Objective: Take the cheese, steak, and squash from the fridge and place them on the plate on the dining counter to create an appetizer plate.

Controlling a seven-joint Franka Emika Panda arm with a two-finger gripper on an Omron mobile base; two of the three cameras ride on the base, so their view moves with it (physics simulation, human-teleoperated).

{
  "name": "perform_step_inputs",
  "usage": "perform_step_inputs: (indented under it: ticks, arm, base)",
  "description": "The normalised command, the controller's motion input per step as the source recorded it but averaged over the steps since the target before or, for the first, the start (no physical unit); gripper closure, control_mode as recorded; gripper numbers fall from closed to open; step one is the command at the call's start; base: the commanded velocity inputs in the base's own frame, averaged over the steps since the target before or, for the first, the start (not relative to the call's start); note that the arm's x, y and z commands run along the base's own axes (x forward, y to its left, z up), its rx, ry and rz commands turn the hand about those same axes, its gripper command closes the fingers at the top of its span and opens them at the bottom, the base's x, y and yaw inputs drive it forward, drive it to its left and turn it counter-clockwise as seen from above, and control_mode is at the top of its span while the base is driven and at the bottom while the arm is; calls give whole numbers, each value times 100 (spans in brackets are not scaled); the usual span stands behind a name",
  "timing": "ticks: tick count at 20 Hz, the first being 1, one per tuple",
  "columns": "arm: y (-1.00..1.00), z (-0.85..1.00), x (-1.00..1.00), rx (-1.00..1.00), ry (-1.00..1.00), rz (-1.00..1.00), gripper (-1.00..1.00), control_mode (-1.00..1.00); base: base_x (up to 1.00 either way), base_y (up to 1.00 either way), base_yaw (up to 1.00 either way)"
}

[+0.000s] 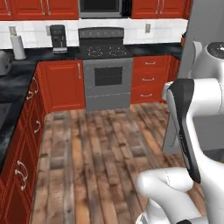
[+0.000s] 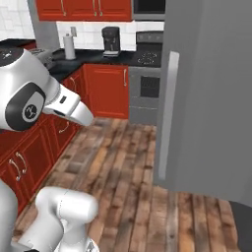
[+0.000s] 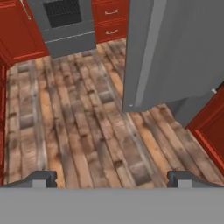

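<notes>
Open claw (image 3: pixel 112 178) hangs empty above floorboards beside open fridge (image 3: pixel 183 52).

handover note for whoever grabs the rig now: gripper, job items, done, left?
Gripper: open, empty, hanging over the wood plank floor.
Tall grey-silver fridge: in front and to the right, grey door with its long pale handle facing the base. Its inside is hidden.
Cheese, steak, squash, plate, dining counter: can't place them from here.
Done: nothing visible.
Left: get into the fridge, move all three foods to the plate.
</notes>
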Motion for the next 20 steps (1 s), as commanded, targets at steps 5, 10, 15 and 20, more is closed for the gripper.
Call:
perform_step_inputs:
  ticks: [5,10,15,20]
  arm:
    - [0,0,0,0,0,0,-100,100]
    - [0,0,0,0,0,0,-100,100]
    - [0,0,0,0,0,0,-100,100]
    - [0,0,0,0,0,0,-100,100]
  base:
    - [100,21,-30]
    - [100,41,-41]
    - [99,63,-49]
    - [85,77,-55]
